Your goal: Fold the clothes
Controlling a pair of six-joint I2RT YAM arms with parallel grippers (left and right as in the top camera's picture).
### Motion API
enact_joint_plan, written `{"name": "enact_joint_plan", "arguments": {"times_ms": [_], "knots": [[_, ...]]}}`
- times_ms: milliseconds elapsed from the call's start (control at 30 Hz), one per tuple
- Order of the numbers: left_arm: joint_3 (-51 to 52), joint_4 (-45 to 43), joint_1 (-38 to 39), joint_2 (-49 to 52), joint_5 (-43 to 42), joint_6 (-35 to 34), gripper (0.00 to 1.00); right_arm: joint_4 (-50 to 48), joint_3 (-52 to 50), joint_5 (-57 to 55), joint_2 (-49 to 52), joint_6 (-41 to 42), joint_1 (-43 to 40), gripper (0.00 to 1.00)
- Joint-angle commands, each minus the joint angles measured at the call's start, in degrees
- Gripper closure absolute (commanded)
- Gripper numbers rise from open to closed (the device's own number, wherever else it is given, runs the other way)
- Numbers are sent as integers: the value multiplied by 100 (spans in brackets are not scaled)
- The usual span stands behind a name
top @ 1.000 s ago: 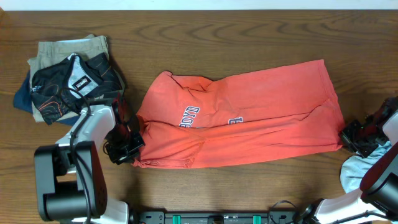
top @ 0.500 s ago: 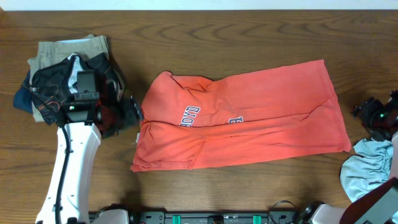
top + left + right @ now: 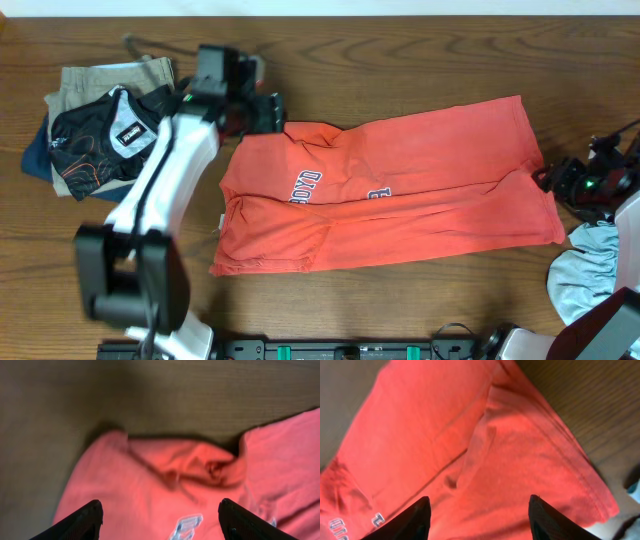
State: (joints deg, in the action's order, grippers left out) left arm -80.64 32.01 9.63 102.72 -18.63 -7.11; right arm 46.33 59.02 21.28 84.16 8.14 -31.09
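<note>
Lying on the table (image 3: pixel 400 50): a red shirt (image 3: pixel 390 190) is spread crosswise at the middle, folded over on itself, with lettering shown toward its left part.
Left gripper (image 3: pixel 265 112): held over the shirt's rumpled far left corner; its fingers (image 3: pixel 80 520) are spread wide and nothing is gripped.
Right gripper (image 3: pixel 560 180): held at the shirt's right edge; its fingers are parted wide above the hem and nothing is gripped.
Pile of clothes (image 3: pixel 105 125): stacked at the table's far left, near the shirt.
Pale blue cloth (image 3: pixel 585 270): bunched at the near right, just beside the shirt's corner.
</note>
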Motion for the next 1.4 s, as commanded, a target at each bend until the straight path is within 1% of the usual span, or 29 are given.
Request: {"name": "enact_joint_plan", "arguments": {"times_ms": [0,67,200,400,533,900,933,967,1000,1033,1067,1167,1233,1367], "knots": [[-710,22,181,608,280,439,25,90,44,-216,-26,-184,195,41],[-1001,20,295,957,629,597,25,138,44,-315,-26,-186,232,41],[-1141,-92,450,1429,651,1047,25,173,44,-343,-26,-184,229,40],[-1141,-262,542,1871,649,1060,25,223,44,-350,-26,-184,229,41],[-1137,-254,546,2000,682,1185,25,234,44,-350,-26,-184,229,41],[-1058,-208,562,2354,776,1180,25,254,44,-350,-26,-184,229,42],[-1032,-208,562,2354,776,1180,30,254,44,-350,-26,-184,229,42],[-1005,-208,562,2354,776,1180,37,254,44,-348,-26,-184,229,42],[-992,-184,564,2354,776,1178,47,254,44,-350,-26,-181,229,43],[-990,-155,562,2354,776,1178,60,254,44,-350,-26,-184,229,44],[-990,-122,562,2354,776,1178,71,254,44,-348,-26,-181,229,45],[-990,-83,562,2352,776,1178,91,236,44,-348,-26,-181,229,52],[-992,-63,557,2317,776,1121,94,214,44,-350,-26,-181,229,57],[-1097,-59,533,2135,778,887,93,66,44,-354,-26,-181,229,62]]}}
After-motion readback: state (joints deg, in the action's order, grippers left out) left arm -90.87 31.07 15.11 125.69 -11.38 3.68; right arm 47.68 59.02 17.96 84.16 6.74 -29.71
